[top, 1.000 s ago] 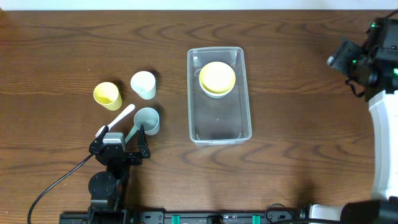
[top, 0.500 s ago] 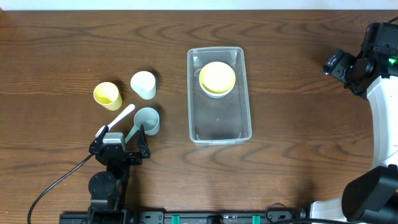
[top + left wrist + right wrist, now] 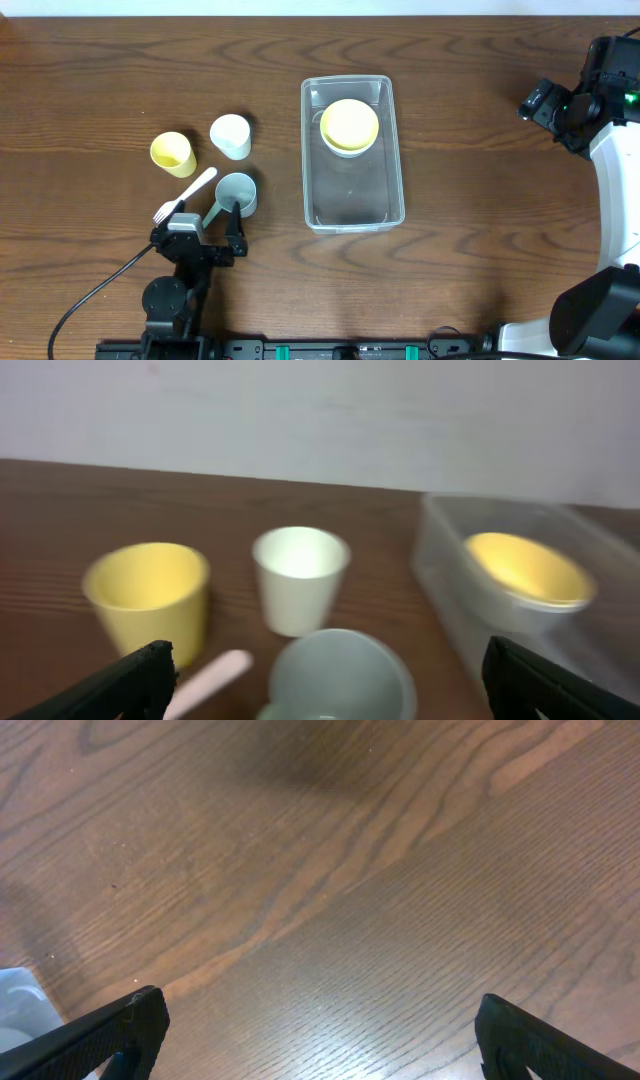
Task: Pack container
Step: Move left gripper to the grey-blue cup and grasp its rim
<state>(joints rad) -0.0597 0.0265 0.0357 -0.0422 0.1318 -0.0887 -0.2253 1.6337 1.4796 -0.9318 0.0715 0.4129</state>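
Meanwhile, the left claw [image 3: 197, 222] hangs well above the near edge of the wooden table [image 3: 480, 200], its two fingers spread wide and holding nothing. A grey-blue cup [image 3: 237, 192] stands upright just ahead of it, close to the right fingertip. A white plastic fork [image 3: 185, 195] lies flat just ahead of the left fingertip, angled away toward the cups. Farther ahead and to the claw's left stands a yellow cup [image 3: 172, 153]; a white cup [image 3: 230, 136] stands beyond the grey-blue one, close beside the yellow cup but apart from it.

Ahead and to the right of this claw lies the container [image 3: 353, 215], a clear tub set lengthwise on the table. A yellow bowl [image 3: 349, 125] rests inside it at the end farthest from the claw; the nearer part of the tub shows only its bare floor.

Across the table, the right claw [image 3: 545, 103] hangs over bare wood with its fingers likewise set wide and nothing between them. The container is well apart from it, out to its side, and only a pale corner of the tub shows at the lower left edge of the right wrist view.
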